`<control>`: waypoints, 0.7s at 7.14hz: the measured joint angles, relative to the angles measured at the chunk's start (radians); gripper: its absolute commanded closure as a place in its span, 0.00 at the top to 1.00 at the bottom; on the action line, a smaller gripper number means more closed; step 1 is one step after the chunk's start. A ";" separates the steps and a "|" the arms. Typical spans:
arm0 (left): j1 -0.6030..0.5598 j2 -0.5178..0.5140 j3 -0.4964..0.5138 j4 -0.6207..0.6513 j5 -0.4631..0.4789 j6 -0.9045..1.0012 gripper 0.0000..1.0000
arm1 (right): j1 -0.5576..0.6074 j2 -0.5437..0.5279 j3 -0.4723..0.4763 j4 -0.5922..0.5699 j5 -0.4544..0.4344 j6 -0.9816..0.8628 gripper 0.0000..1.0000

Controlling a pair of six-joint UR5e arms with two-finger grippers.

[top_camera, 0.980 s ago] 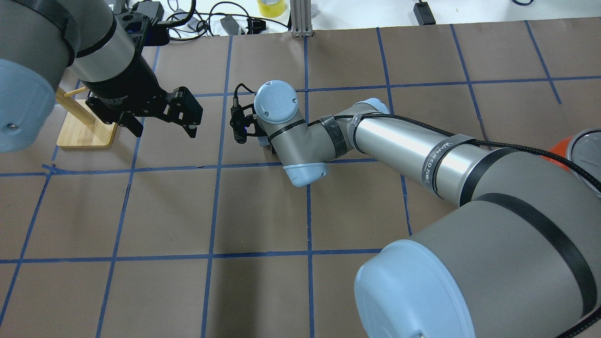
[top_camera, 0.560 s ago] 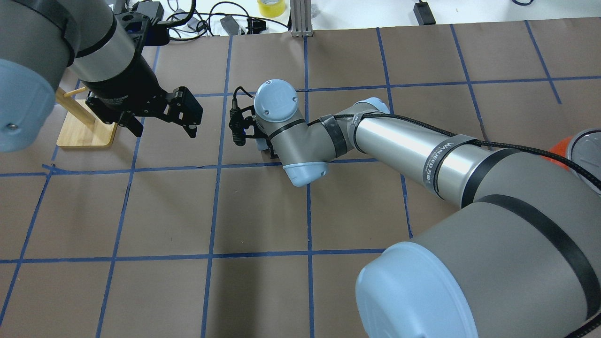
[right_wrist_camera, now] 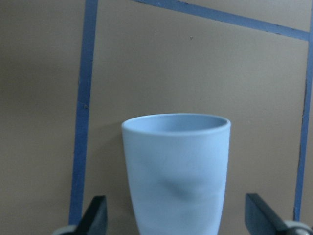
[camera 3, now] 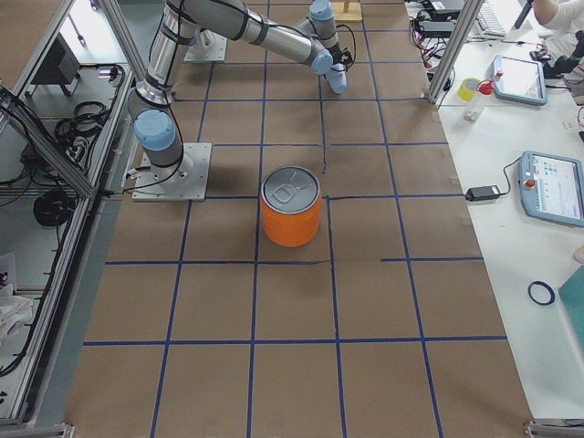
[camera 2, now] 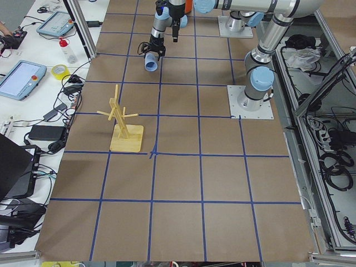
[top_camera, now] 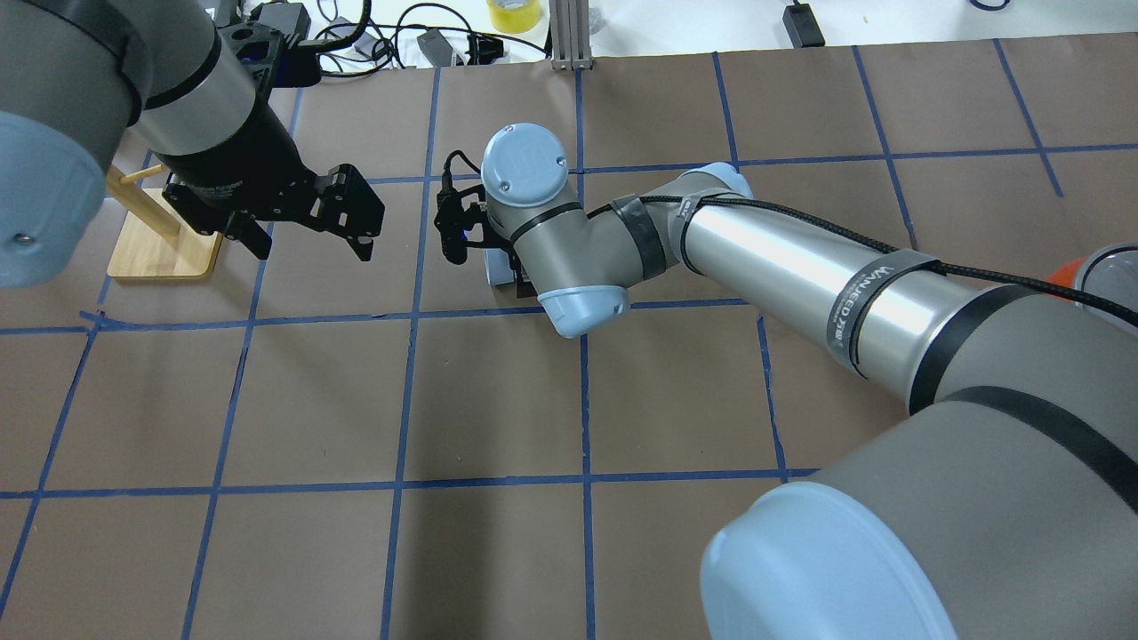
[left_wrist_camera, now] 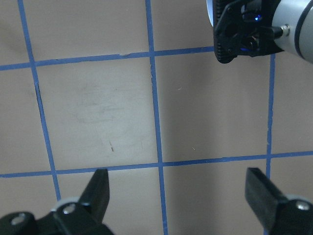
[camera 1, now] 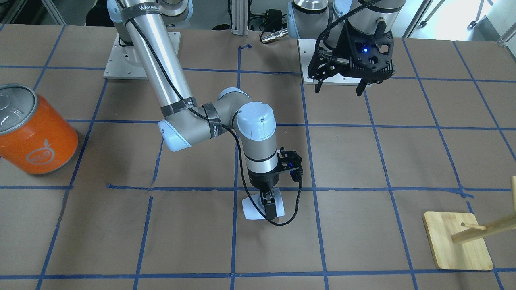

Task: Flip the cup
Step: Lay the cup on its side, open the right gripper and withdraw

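Note:
The pale blue cup (camera 1: 254, 208) lies on its side on the brown table. It also shows in the overhead view (top_camera: 495, 267) and fills the right wrist view (right_wrist_camera: 176, 171), rim away from the camera. My right gripper (camera 1: 267, 208) points down over it, open. Its fingers (right_wrist_camera: 96, 215) stand on either side of the cup, clear of its walls. My left gripper (top_camera: 313, 247) is open and empty, held above the table well away from the cup.
A large orange can (camera 1: 34, 133) with a silver top stands on the robot's right side. A wooden peg stand (camera 1: 457, 241) sits on the left side. Blue tape lines grid the table.
My right wrist has risen a little over the cup, and the forearm has swung with it. The left arm has not moved.

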 measured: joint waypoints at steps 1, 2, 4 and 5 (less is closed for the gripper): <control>0.000 0.000 0.000 -0.001 0.001 0.000 1.00 | -0.008 -0.032 -0.003 0.056 0.003 0.002 1.00; 0.000 0.000 0.000 -0.001 0.001 0.000 1.00 | -0.024 -0.054 -0.005 0.090 0.004 0.006 1.00; 0.000 0.000 0.000 0.000 0.000 0.000 1.00 | -0.145 -0.125 -0.008 0.179 0.006 0.083 1.00; 0.000 0.000 0.000 0.000 0.000 0.000 1.00 | -0.241 -0.170 -0.008 0.228 0.007 0.173 1.00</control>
